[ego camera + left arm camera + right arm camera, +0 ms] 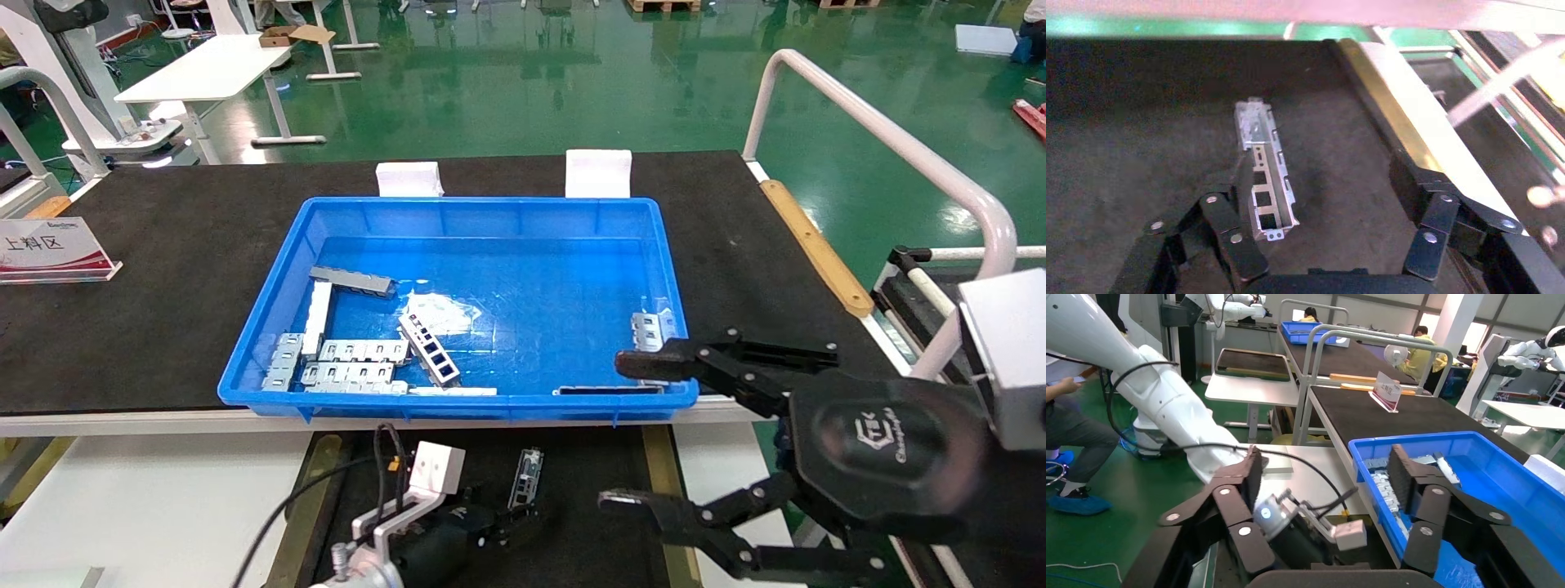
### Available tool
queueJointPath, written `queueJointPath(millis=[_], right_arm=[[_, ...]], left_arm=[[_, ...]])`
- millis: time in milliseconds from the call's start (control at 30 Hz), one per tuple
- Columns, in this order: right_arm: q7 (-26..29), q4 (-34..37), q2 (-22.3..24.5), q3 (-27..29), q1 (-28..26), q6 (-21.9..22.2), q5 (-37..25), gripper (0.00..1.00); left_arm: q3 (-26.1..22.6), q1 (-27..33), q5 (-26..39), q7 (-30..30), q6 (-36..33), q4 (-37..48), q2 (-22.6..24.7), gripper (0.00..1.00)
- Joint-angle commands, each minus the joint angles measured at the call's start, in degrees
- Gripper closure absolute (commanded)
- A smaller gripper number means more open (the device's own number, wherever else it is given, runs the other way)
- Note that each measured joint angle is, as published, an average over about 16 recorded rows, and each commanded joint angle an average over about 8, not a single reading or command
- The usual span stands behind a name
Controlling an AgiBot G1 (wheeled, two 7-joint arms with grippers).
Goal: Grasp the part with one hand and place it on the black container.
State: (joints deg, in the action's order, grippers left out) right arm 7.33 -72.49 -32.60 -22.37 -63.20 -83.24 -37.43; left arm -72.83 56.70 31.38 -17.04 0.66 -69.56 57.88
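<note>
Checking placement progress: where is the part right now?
In the head view, the part lies on the black container, below the blue bin, just ahead of the open left hand; the right hand hovers open nearby.

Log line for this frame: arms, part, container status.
left gripper: open, low over black container | part: lying on container, one finger beside it | right gripper: open, idle near blue bin | placement: appears done

The part (526, 478) lies on the black container (588, 490), before the bin (458, 220).
</note>
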Motion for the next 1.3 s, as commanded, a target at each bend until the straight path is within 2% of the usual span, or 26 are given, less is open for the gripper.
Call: queueJointPath(millis=[33,433,833,1033,1300], right_arm=[[0.00,0.00,0.00,0.00,0.00,0.00,0.00,0.00],[0.00,0.00,0.00,-0.01,0.00,0.00,0.00,0.00],[0.00,0.00,0.00,-0.01,0.00,0.00,0.01,0.00],[-0.01,0.00,0.00,-0.01,0.00,0.00,0.01,0.00],[-0.01,0.00,0.01,-0.01,0.00,0.01,0.01,0.00]], left_arm=[[0.65,-0.24,1.22,0.83,-2.28,-1.96,-2.21,0.00],[7.70,-1.96,4.39,11.45,-21.68,-5.85,-12.09,0.00],[17.67,-3.84,-1.27,25.05,-41.28,-5.06,-19.45,0.00],[20.97,-4.03,-3.78,29.82,-47.20,-5.34,-21.85,0.00],[24.28,-3.47,-6.07,34.33,-51.31,-6.30,-23.45,0.00]])
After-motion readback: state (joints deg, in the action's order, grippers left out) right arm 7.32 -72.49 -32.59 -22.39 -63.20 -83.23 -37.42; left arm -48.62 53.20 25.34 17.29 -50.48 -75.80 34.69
